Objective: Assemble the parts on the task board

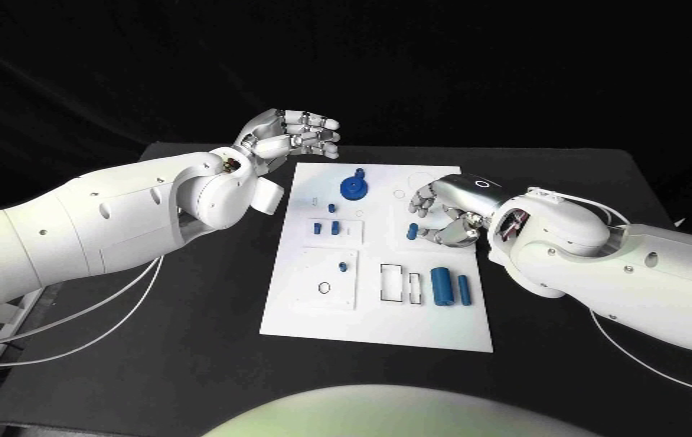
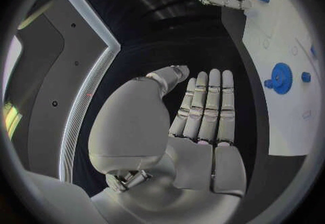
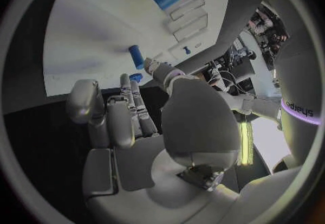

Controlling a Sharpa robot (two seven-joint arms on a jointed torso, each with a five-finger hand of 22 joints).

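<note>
Left hand (image 1: 289,135) hovers upper centre-left, past the far-left corner of the task board (image 1: 378,329), fingers extended side by side, holding nothing. Right hand (image 1: 444,212) hangs over the board's right half, fingers curled downward; they do not hold the small blue part (image 1: 413,230) beside them. Task board lies centre frame, long axis running near-to-far. Two blue cylinders (image 1: 451,286) lie lower right, axes near-to-far. Blue gear (image 1: 353,188) sits at upper centre.

Black table (image 1: 173,357) against a dark, unlit backdrop.
</note>
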